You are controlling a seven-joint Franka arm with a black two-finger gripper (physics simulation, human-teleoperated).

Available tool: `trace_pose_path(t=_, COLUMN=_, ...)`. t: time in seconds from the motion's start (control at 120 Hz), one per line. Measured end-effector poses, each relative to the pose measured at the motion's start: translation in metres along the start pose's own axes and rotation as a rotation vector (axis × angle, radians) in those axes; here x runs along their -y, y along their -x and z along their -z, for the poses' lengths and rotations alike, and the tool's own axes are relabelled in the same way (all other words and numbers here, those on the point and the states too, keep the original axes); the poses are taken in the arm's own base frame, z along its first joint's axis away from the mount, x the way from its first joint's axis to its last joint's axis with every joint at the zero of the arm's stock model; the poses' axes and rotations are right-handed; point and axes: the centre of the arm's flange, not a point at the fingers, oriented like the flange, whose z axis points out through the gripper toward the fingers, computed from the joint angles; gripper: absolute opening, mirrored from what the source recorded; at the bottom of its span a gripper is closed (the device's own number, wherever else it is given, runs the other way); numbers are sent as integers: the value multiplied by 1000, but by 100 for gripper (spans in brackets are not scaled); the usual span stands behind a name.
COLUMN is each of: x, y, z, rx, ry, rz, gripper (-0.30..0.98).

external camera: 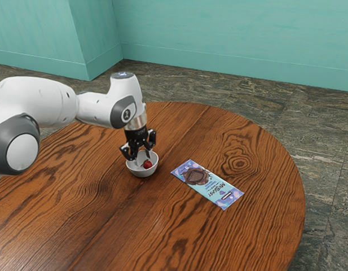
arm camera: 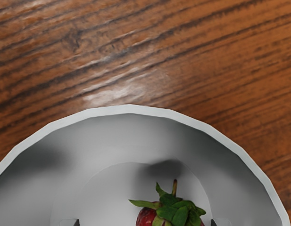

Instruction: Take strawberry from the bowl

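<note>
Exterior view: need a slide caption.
Franka arm, jaws open at a white bowl with a strawberry inside; wrapped chocolate bar nearby on the wooden table.

Strawberry [external camera: 148, 164] in bowl [external camera: 142, 173]; bowl on table [external camera: 95, 226]. Chocolate packet [external camera: 207, 183] on table, bowl's three-to-four o'clock, exterior view.

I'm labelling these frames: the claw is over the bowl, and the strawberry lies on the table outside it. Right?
Not quite: the strawberry lies inside the bowl, as the wrist view shows. The claw is over the bowl, as you say.
</note>
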Motion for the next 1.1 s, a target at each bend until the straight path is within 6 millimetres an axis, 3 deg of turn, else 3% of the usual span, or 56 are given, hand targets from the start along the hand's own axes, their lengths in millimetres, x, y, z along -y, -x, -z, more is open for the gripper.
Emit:
trace_pose_path(t=0.608, x=-1, y=2, z=-20, rx=2, ry=-5, rz=6, gripper=27)
trace_pose_path(t=1.1, x=0, y=0, z=-23, rx=-2, ry=-11, rz=12, gripper=4)
